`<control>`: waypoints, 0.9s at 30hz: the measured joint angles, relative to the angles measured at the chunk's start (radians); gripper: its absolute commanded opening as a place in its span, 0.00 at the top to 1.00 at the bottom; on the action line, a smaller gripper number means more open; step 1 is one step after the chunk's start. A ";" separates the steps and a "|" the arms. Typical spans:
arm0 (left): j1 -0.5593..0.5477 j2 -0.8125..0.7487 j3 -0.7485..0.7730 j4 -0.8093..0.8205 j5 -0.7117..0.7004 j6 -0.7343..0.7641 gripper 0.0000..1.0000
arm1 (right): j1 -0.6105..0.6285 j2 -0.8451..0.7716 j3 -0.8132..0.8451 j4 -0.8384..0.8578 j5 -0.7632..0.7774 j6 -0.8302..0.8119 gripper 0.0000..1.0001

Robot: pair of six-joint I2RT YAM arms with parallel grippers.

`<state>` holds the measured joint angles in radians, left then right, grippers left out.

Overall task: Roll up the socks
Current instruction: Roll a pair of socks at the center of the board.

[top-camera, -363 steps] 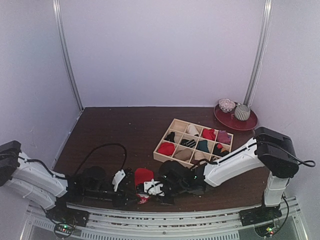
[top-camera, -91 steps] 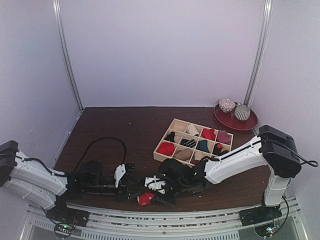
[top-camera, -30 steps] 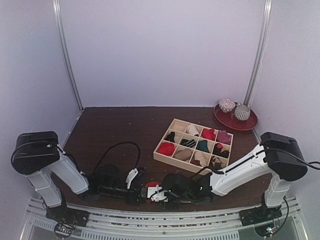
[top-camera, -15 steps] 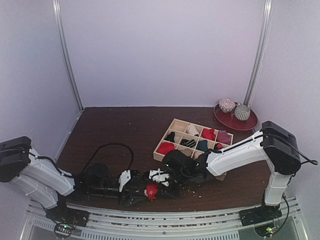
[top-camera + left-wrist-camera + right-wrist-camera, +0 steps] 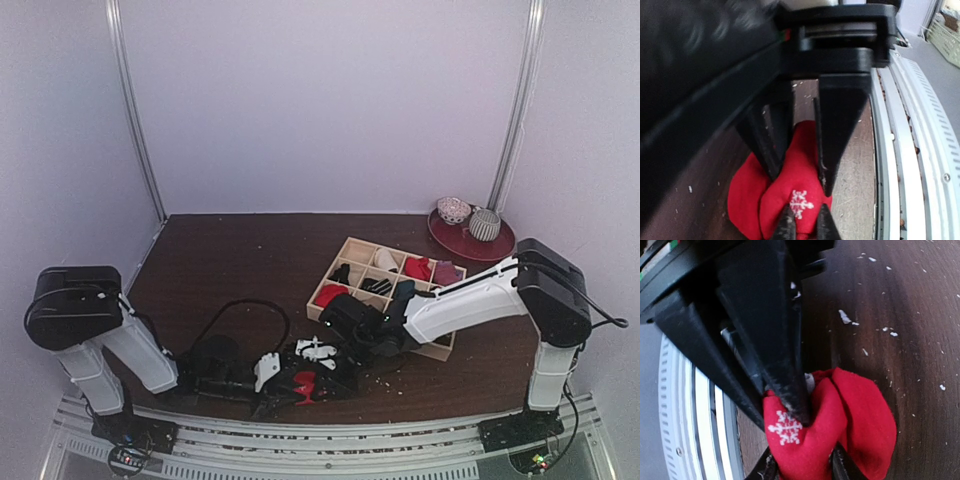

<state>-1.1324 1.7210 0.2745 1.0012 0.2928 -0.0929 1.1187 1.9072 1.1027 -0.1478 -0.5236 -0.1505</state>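
A red sock (image 5: 303,385) with a white snowflake lies bunched on the dark table near the front edge. It also shows in the left wrist view (image 5: 800,175) and in the right wrist view (image 5: 860,420). My left gripper (image 5: 283,392) comes in from the left, and its fingertips (image 5: 805,218) pinch a fold of the sock. My right gripper (image 5: 322,368) comes in from the right and is shut on the same sock (image 5: 802,467). The two grippers face each other, with their fingers interleaved over the sock. I can make out the magenta sock in the divided box.
A wooden divided box (image 5: 352,246) holding several rolled socks stands just right of the grippers. A red plate (image 5: 492,248) with two grey-white patterned round items sits at the back right. The metal front rail (image 5: 300,432) runs close by. A black cable (image 5: 245,305) loops over the left arm.
The left arm's shoulder has swung upright and the right arm's elbow has lifted a little. The red sock has stayed near the front edge, held by both grippers.
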 measured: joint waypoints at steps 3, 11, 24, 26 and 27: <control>0.000 0.015 0.005 0.025 0.010 -0.019 1.00 | -0.006 -0.004 -0.003 -0.002 -0.007 0.003 0.56; -0.002 0.043 -0.001 0.072 -0.014 -0.185 1.00 | -0.006 -0.140 -0.175 0.147 0.124 0.058 0.35; -0.002 0.054 0.004 0.063 -0.014 -0.360 1.00 | 0.154 -0.214 -0.300 0.382 0.462 -0.112 0.34; -0.002 0.054 0.010 0.055 -0.008 -0.366 1.00 | 0.154 -0.184 -0.285 0.381 0.469 -0.117 0.37; -0.002 0.054 0.011 0.053 -0.007 -0.367 1.00 | 0.154 -0.169 -0.277 0.382 0.474 -0.119 0.40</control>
<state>-1.1339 1.7748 0.2852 1.0546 0.2859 -0.4603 1.2732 1.7382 0.8257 0.2340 -0.0494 -0.2699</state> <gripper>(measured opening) 0.029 0.653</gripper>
